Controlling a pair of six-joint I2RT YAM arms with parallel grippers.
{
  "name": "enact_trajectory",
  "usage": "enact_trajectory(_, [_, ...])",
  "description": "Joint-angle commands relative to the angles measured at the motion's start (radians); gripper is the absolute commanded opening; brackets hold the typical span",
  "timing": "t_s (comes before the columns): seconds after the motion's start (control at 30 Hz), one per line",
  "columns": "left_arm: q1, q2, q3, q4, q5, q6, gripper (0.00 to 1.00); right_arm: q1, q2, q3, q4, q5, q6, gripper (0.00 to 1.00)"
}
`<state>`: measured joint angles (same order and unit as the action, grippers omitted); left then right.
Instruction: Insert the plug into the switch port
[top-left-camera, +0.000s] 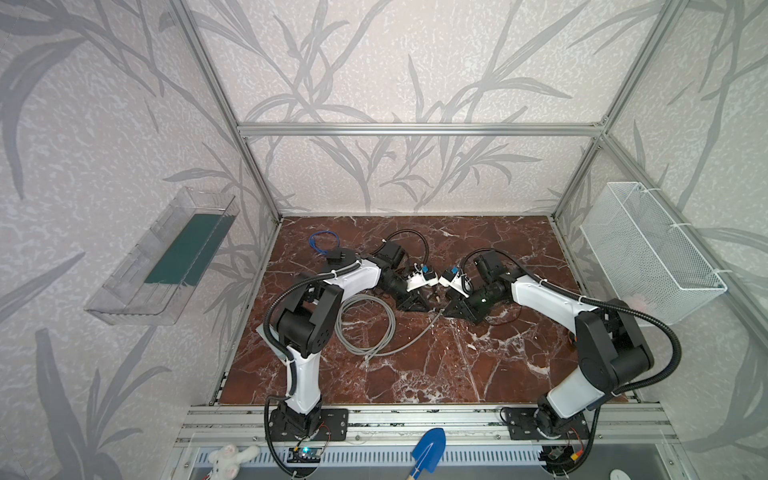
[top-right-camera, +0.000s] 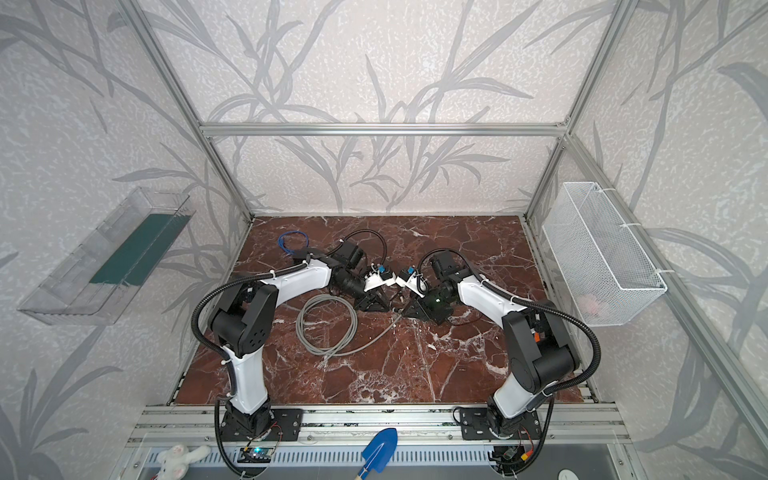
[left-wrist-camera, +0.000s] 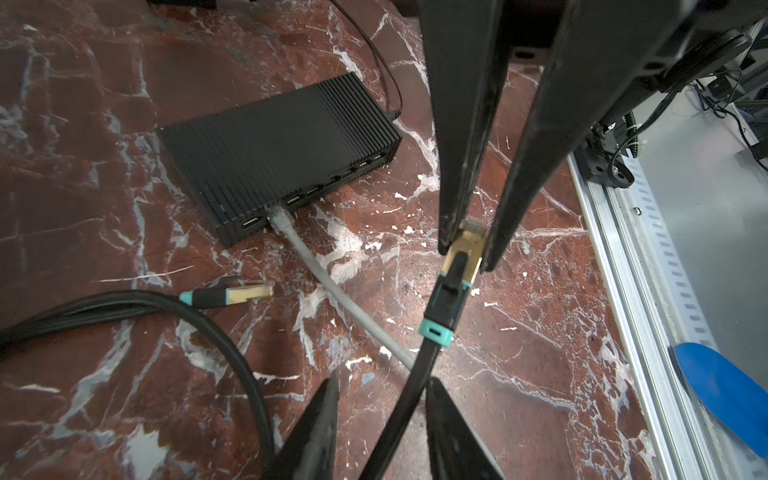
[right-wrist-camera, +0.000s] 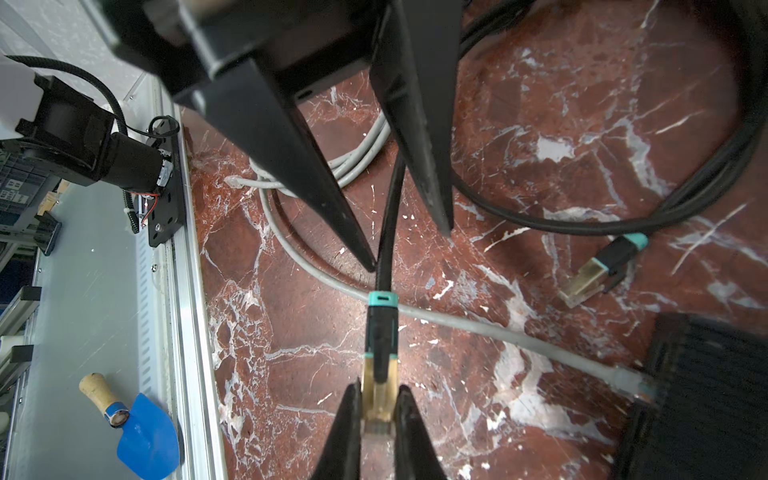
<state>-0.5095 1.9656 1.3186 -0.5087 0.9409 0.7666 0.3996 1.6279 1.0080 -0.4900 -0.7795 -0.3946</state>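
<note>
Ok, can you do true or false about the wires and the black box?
The right fingers pinch a gold plug. True.
That plug is already in the switch. False: it is held apart from the switch, in no port.
A grey cable sits in one switch port. True.
The left fingers squeeze the black cable tight. False: they stand apart, with the cable running between them.
The shovel is red. False: it is blue.
</note>
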Motion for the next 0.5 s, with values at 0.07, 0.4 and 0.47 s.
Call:
enact_trajectory(0.07, [-0.038,0.038,0.031,-0.013,0.036,0.014,0.37,0.002,-0.015,-0.005,0.016,-0.028,-0.016,0.11])
enact_trajectory(0.4, [-0.033,0.008,-0.028,0.17,0.094,-0.121,0.33,0.0,-0.007,0.0,0.013,-0.024,-0.011,0.11])
enact_trajectory(0.47, [-0.026,0.0,-0.044,0.209,0.118,-0.142,0.32,-0.002,-0.003,0.004,0.013,-0.024,-0.008,0.11])
